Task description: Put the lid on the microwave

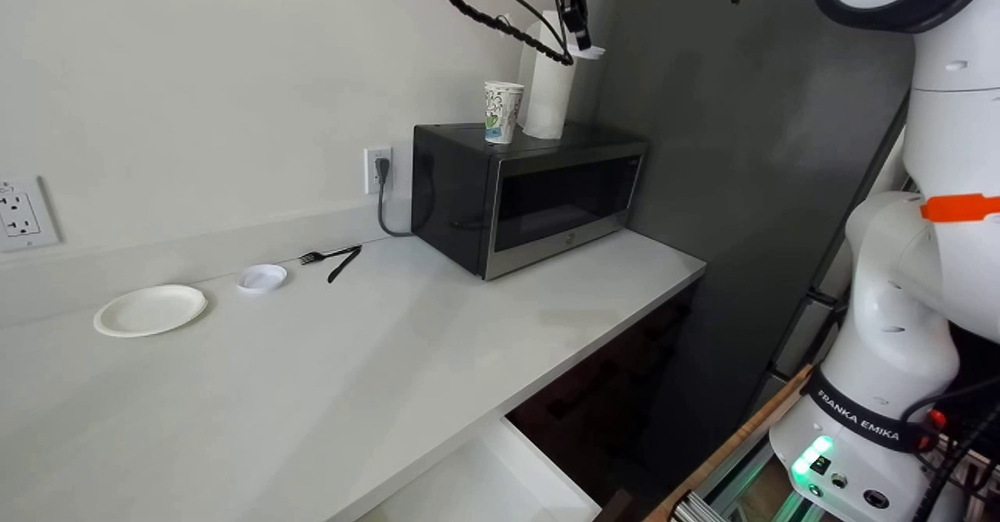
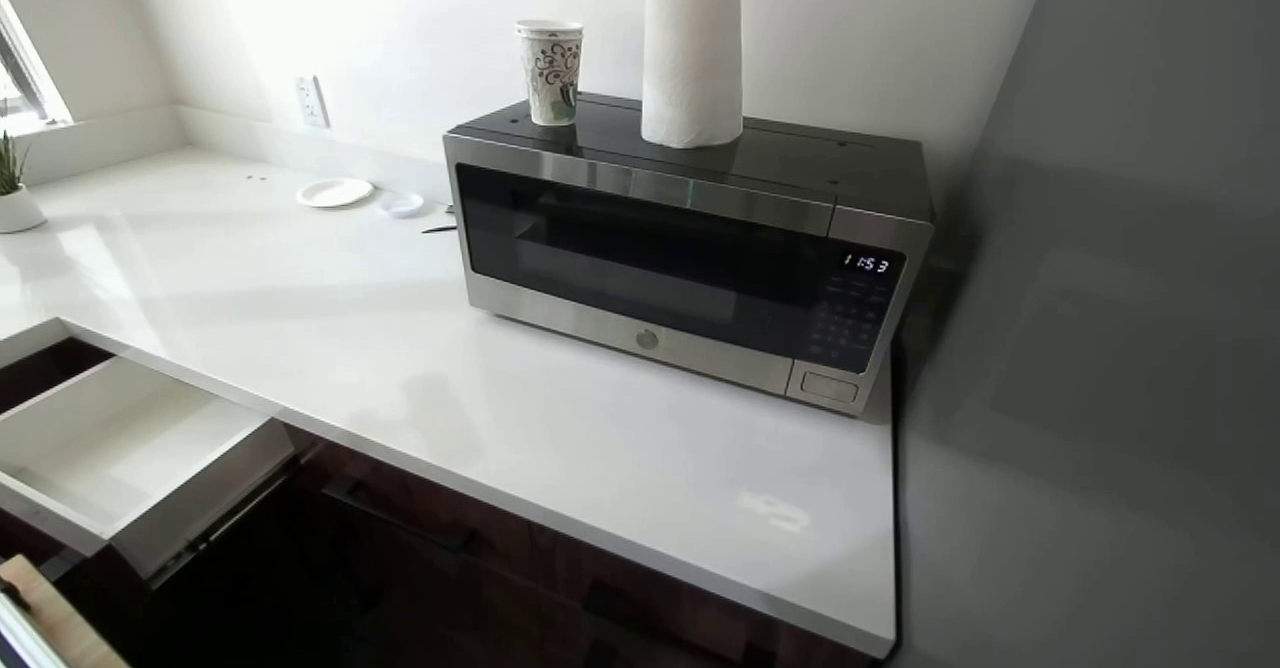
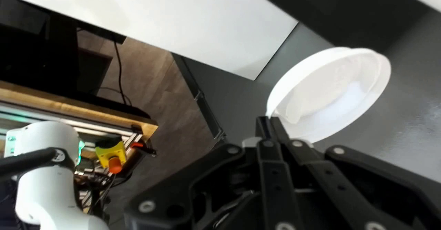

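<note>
Black pincer (image 3: pixel 269 119) pinches the rim of the white lid (image 3: pixel 330 95): round, shallow, raised edge, shiny patch inside. Lid held higher than the microwave (image 2: pixel 650 278); can't tell if directly over it. Paper roll (image 1: pixel 549 100), upright on microwave top, behind the pincer in an exterior view. Stacked paper cups (image 2: pixel 552 78), leafy print, near the roll, lower than the pincer. Microwave, also lower: clock reads 11:53; round badge on front, letters too small. Dark grey panel (image 2: pixel 1120 328) just beside it. White counter (image 1: pixel 351 397) under it, well below the pincer, bearing black fork (image 1: pixel 312 257), knife (image 1: pixel 344 265), small round white dish (image 1: pixel 262 278), larger plate (image 1: pixel 151 311). Drawer (image 2: pixel 130 433) pulled out beneath. Arm base (image 1: pixel 859 428), lower than the pincer, lettered FRANKA EMIKA. Pale wall (image 1: pixel 234 76) behind.
</note>
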Action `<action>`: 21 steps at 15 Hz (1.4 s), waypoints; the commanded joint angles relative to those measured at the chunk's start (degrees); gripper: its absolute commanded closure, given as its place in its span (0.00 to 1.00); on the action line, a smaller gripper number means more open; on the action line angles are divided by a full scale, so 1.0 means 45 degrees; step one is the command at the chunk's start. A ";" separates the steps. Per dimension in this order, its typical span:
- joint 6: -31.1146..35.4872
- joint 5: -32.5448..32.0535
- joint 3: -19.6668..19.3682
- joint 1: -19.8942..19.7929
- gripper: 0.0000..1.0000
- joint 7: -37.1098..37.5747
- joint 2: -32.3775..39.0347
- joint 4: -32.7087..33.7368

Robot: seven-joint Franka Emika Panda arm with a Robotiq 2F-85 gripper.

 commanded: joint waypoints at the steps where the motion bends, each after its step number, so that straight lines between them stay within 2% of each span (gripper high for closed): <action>1: -0.1005 0.0632 0.0072 0.0052 1.00 0.0232 -0.0401 -0.1699; 2: -0.0838 0.0614 0.0062 0.0170 1.00 0.0430 -0.0757 -0.2500; 4: -0.0414 -0.0699 0.0079 0.0651 1.00 -0.0195 -0.1557 -0.4049; 5: -0.0937 -0.1814 0.2384 -0.1029 1.00 0.0052 -0.2102 -0.4357; 6: -0.1057 -0.2506 0.2844 -0.1343 1.00 -0.0037 -0.2448 -0.4931; 7: -0.0931 -0.3014 0.3778 -0.2055 1.00 -0.0030 -0.2857 -0.5591; 8: -0.0494 -0.2845 0.4500 -0.2858 1.00 0.0205 -0.3102 -0.6090; 9: -0.1285 -0.2687 0.5186 -0.3553 0.99 0.0041 -0.1821 -0.4218; 10: -0.1223 -0.2755 0.5715 -0.4021 0.99 0.0050 -0.2147 -0.4699; 12: -0.1105 -0.2769 0.6100 -0.4428 0.99 0.0029 -0.2572 -0.5233; 14: 0.0379 -0.2849 0.6484 -0.4819 1.00 -0.0106 -0.3025 -0.5853; 17: 0.2872 -0.2893 0.7788 -0.6229 1.00 -0.1213 -0.3327 -0.7473; 19: 0.4428 -0.2990 0.8201 -0.6896 1.00 -0.1544 -0.3633 -0.8734; 21: 0.5387 -0.3518 0.8413 -0.7365 1.00 -0.1632 -0.3795 -0.9764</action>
